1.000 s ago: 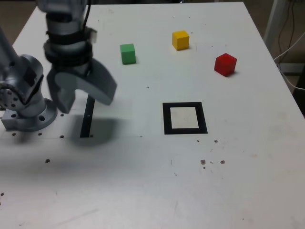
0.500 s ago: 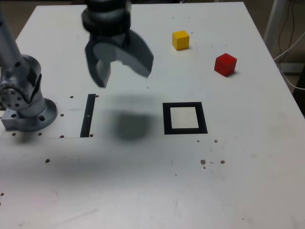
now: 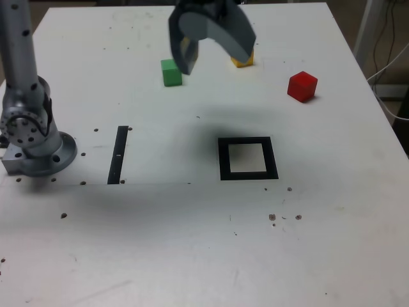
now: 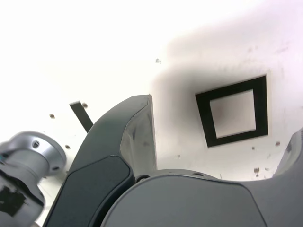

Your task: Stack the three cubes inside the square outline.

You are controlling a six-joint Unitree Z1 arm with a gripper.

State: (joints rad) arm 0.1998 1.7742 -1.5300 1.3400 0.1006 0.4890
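- The tool (image 3: 214, 54) hangs above the table (image 3: 192, 256) with its two jaws wide apart and nothing in it.
- The green cube (image 3: 171, 73) sits just beside the tool, on the exterior view's left.
- The yellow cube (image 3: 245, 61) peeks out from behind the tool.
- The red cube (image 3: 302, 86) is farther off, on the exterior view's right.
- The square outline (image 3: 248, 158) lies nearer the camera than the tool, with no cube in it.
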